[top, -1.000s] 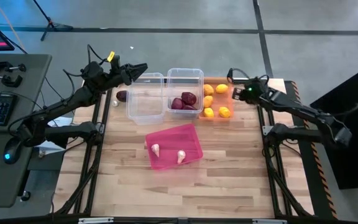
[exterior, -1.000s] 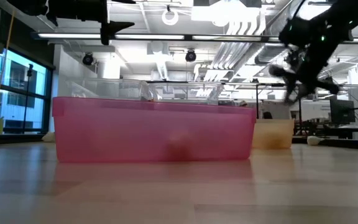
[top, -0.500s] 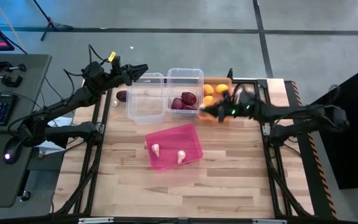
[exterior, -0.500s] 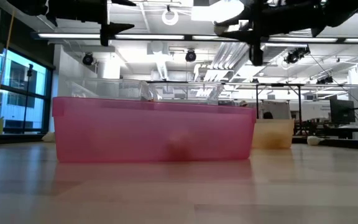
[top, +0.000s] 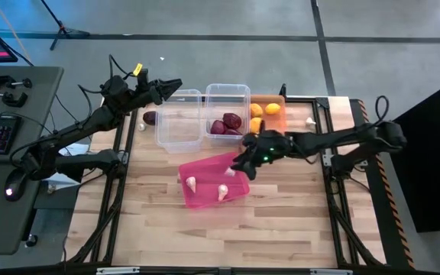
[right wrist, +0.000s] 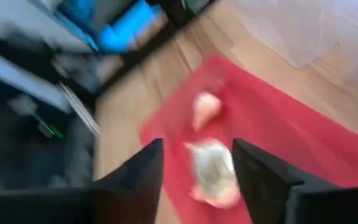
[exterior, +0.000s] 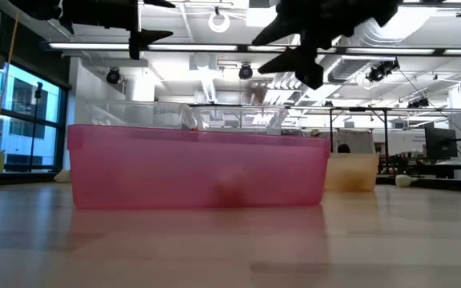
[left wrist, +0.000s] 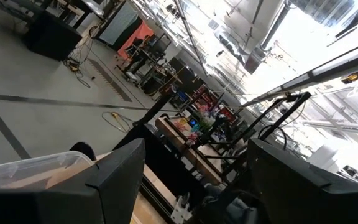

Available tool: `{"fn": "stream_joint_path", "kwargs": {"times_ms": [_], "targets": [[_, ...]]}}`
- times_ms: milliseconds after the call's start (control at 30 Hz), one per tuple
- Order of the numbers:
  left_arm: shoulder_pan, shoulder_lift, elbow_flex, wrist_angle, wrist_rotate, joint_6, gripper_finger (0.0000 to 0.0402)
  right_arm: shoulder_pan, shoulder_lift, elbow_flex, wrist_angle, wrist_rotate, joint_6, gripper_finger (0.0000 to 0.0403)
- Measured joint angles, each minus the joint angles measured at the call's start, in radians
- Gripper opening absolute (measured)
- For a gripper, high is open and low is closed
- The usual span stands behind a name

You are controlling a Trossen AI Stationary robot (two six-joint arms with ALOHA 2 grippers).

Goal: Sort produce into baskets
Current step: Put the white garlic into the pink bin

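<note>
While the right gripper [top: 243, 166] hangs over the far-right corner of the pink bin [top: 205, 172], its jaws stand parted, and the wrist view shows a garlic [right wrist: 213, 171] in the gap with room either side. Whether it touches a finger, I cannot tell. Two more garlics [top: 191, 183] lie in that pink bin, well apart from each other. A fourth garlic [top: 310, 120] sits loose on the table [top: 281, 214], just right of the orange bin [top: 270, 98].

Four bins in all: one pink, one orange, two clear. Three lemons [top: 273, 108] show in the orange bin; the right arm covers its near part. The right clear bin [top: 228, 90] holds dark onions [top: 232, 120], three as far as I can count. One more onion [top: 150, 117] lies on the table, just left of the left clear bin [top: 179, 137].

The left gripper [top: 176, 84] waits above that bin's far-left corner, jaws wide, holding nothing.
</note>
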Motion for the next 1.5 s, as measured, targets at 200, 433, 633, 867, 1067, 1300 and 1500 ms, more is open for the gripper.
{"fn": "stream_joint_path", "kwargs": {"times_ms": [200, 433, 633, 867, 1067, 1300, 1500], "targets": [[0.000, 0.000, 0.000, 0.000, 0.000, 0.000, 0.0267, -0.023, 0.104, 0.232, -0.354, -0.002, -0.208, 0.0242], [0.000, 0.000, 0.000, 0.000, 0.000, 0.000, 0.0267, -0.108, 0.045, 0.279, -0.612, 0.118, -0.252, 0.0245], [0.000, 0.000, 0.000, -0.001, 0.000, 0.000, 0.0267, -0.215, -0.156, 0.170, -0.779, 0.429, -0.116, 0.0245], [0.000, 0.000, 0.000, -0.001, -0.005, -0.020, 0.0267, -0.515, -0.328, -0.053, -0.948, 0.543, 0.330, 0.0245], [0.000, 0.000, 0.000, 0.002, -0.010, -0.063, 0.0267, -0.739, -0.253, -0.193, -0.779, 0.520, 0.455, 0.0245], [0.000, -0.002, 0.000, 0.013, 0.000, -0.105, 0.0267, -0.840, -0.129, -0.247, -0.761, 0.583, 0.711, 0.0245], [0.000, -0.002, 0.000, 0.013, 0.002, -0.105, 0.0267, -0.865, -0.040, -0.228, -0.714, 0.635, 0.796, 0.0245]]}}
